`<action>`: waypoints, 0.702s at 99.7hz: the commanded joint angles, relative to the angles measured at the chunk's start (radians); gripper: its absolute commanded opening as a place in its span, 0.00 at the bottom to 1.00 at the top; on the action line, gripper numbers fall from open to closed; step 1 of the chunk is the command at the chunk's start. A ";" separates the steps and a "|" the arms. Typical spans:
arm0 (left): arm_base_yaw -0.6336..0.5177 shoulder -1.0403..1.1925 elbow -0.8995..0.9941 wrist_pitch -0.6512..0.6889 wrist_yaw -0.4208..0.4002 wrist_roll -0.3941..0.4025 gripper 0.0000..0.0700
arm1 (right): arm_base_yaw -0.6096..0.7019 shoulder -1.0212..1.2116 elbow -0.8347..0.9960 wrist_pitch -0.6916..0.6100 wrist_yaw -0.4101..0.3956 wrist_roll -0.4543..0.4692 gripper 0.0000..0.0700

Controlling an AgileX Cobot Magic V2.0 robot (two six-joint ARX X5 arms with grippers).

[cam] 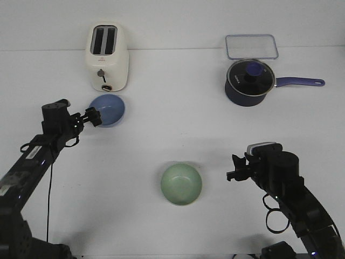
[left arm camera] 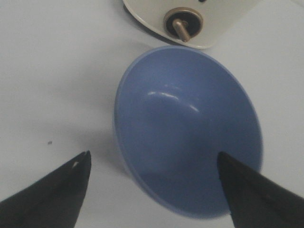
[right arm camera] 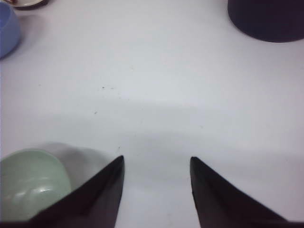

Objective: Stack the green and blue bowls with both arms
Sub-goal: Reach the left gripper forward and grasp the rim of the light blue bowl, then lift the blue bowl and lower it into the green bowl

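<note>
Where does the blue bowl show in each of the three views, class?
Front view: blue bowl left of centre, just before the toaster.
Left wrist view: fills the middle.
Right wrist view: a sliver at the upper left edge.
Shared landmark: the toaster's lever knob.

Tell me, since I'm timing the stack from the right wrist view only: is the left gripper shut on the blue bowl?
Observer: No. The left gripper is open and still above the blue bowl.
Operator: Anything crowding it?
Observer: A white toaster stands just behind the bowl, its lever facing it.
Operator: What's the dark thing far across from me?
Observer: A navy saucepan with a glass lid, its handle pointing to the robot's right.
</note>
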 commanded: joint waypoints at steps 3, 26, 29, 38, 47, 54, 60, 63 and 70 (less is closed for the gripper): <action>0.002 0.104 0.071 -0.002 0.003 0.016 0.72 | 0.002 0.007 0.008 0.009 0.000 -0.009 0.40; 0.000 0.279 0.177 -0.032 0.004 0.015 0.35 | 0.001 0.008 0.007 0.009 0.037 -0.021 0.40; 0.000 0.284 0.177 -0.033 0.004 0.015 0.18 | 0.001 0.008 0.006 0.010 0.047 -0.024 0.40; 0.000 0.283 0.177 -0.036 0.004 0.016 0.02 | 0.000 0.007 -0.006 0.019 0.085 -0.028 0.40; 0.000 0.257 0.177 -0.051 0.005 0.023 0.02 | -0.011 0.006 -0.045 0.042 0.105 -0.027 0.40; 0.000 0.217 0.177 -0.076 0.035 0.048 0.02 | -0.030 0.000 -0.091 0.065 0.105 -0.025 0.40; -0.005 0.168 0.177 -0.111 0.069 0.072 0.02 | -0.049 -0.009 -0.141 0.100 0.105 -0.016 0.40; -0.010 0.142 0.177 -0.131 0.081 0.081 0.02 | -0.059 -0.013 -0.166 0.121 0.105 -0.015 0.40; -0.025 0.075 0.177 -0.190 0.106 0.116 0.02 | -0.086 -0.019 -0.217 0.162 0.104 -0.009 0.40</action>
